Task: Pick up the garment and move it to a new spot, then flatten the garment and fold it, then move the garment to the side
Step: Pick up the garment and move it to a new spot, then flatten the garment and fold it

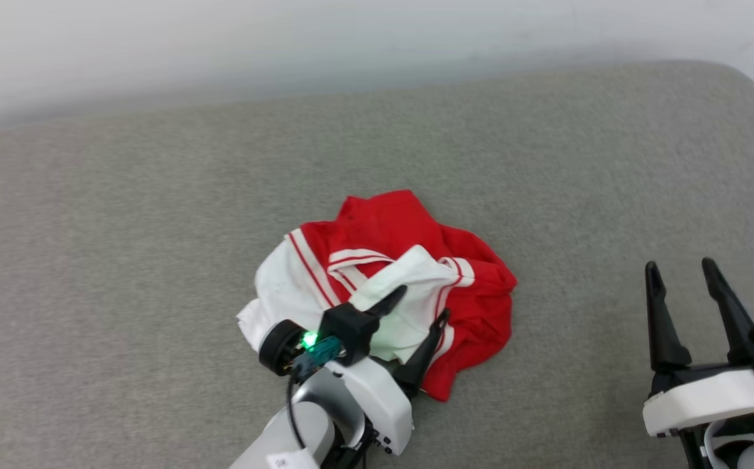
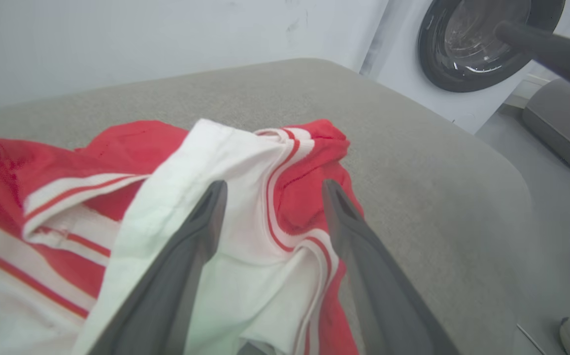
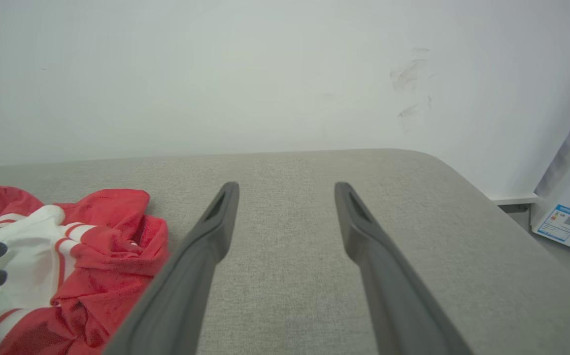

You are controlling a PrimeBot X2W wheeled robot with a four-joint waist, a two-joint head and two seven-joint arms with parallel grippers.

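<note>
Now: crumpled garment (image 1: 403, 228) on the grey cushion (image 1: 155, 228), both grippers agape.
Left gripper (image 1: 423, 303) hangs over its white fold, fingers spread wide, clasping nothing; right gripper (image 1: 680, 266) stands open above bare cushion, well apart.

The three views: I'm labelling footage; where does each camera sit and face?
Head view: on the head, looking down at the garment on the grey cushion; left gripper over it, right gripper lower right.
Left wrist view: on the left wrist, facing the garment along its open gripper, washer beyond.
Right wrist view: on the right wrist, facing cushion and wall along its open gripper.
Shared: both wrist views show the garment.
</note>
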